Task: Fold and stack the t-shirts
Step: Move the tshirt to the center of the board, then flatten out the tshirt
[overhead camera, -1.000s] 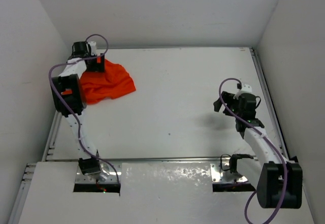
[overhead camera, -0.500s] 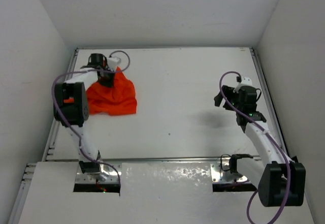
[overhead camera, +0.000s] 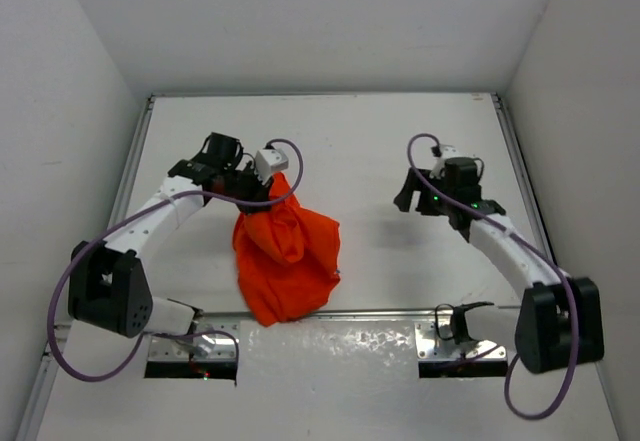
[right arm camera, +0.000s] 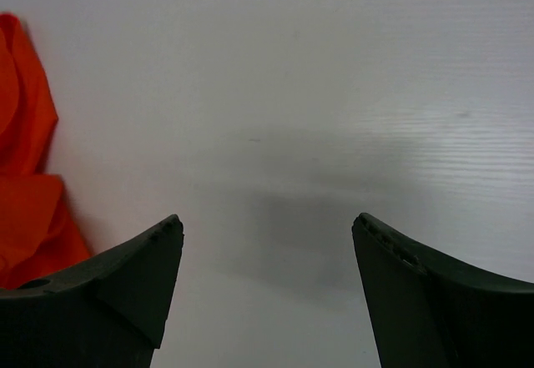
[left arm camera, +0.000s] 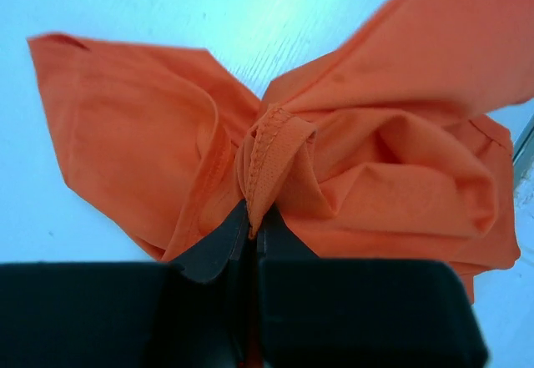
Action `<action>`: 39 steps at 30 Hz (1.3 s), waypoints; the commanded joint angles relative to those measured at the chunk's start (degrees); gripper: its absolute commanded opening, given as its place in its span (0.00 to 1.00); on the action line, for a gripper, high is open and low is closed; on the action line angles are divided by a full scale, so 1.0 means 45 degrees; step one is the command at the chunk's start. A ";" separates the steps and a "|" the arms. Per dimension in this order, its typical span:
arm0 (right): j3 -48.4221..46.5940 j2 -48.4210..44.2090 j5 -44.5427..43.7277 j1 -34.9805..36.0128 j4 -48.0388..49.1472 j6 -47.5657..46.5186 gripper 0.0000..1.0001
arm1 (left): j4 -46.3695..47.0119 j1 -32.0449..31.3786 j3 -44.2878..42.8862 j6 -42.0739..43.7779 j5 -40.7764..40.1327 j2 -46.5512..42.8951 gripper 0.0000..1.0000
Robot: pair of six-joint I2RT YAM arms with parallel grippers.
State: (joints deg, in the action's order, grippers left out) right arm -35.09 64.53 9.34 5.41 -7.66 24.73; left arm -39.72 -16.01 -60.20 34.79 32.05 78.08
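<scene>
While the right gripper (right arm camera: 267, 247) gapes, the left gripper (left arm camera: 250, 233) clamps the t-shirt (overhead camera: 288, 256), its length running nearward.

Bare table (overhead camera: 372, 146) right of t-shirt (overhead camera: 288, 256)

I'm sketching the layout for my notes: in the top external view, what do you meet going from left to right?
Left arm's elbow → t-shirt → right gripper → right arm's elbow.

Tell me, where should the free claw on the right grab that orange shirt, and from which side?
Probably the loose right edge of the t-shirt, approached from the right, low over the table. The left gripper pinches a seamed fold at the top, the cloth is bunched, and the open right gripper is on that side.
</scene>
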 commanded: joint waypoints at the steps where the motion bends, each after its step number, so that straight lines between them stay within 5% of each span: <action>1: -0.1456 0.1728 0.0363 0.1799 -0.0620 -0.0045 0.79 | 0.1500 0.0120 0.0078 -0.1691 -0.0695 0.0030 0.00; 5: -0.1659 0.3509 0.2744 0.2078 -0.0313 0.0460 0.71 | 0.2245 0.0159 -0.0468 -0.2788 -0.0952 0.0616 0.00; 14: 0.0064 0.3353 0.5188 0.4091 0.7377 0.1630 0.83 | 0.2440 0.0179 -0.0157 -0.2340 -0.0736 0.1184 0.02; 17: -0.0870 0.4932 0.5150 0.4208 0.6807 0.1732 0.86 | 0.2461 0.0159 -0.0098 -0.2145 -0.0619 0.1124 0.02; 23: -0.3545 0.7707 0.1422 0.4208 0.4402 0.0386 0.86 | 0.2578 0.0159 -0.0117 -0.2085 -0.0326 0.1242 0.03; 30: -0.5542 1.0931 0.4075 0.4734 0.4884 0.1474 0.87 | 0.2617 0.0159 -0.0137 -0.2027 -0.0248 0.1320 0.03; 32: -0.5387 1.1282 0.4757 0.4755 0.5468 0.2039 0.77 | 0.2636 0.0179 -0.0176 -0.2066 -0.0248 0.1320 0.04; 33: -0.5250 1.1342 0.5050 0.4755 0.5801 0.2217 0.67 | 0.2617 0.0198 -0.0214 -0.2066 -0.0229 0.1281 0.04; 34: -0.5075 1.1382 0.5594 0.4774 0.6036 0.2296 0.47 | 0.2578 0.0237 -0.0331 -0.2085 -0.0190 0.1300 0.05; 36: -0.5131 1.1402 0.6124 0.4794 0.5806 0.2142 0.32 | 0.2519 0.0296 -0.0488 -0.2086 -0.0112 0.1300 0.07; 38: -0.5423 1.1305 0.6574 0.4717 0.5300 0.2005 0.05 | 0.2422 0.0432 -0.0741 -0.2105 0.0045 0.1320 0.17; 39: -0.5599 1.1072 0.6557 0.4677 0.5180 0.1985 0.00 | 0.2383 0.0452 -0.0839 -0.2144 0.0045 0.1359 0.22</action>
State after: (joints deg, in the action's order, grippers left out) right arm -58.37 116.14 33.82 26.61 15.57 33.36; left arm -30.17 -15.22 -60.80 25.17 30.28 84.49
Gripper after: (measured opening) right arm 0.043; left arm 0.195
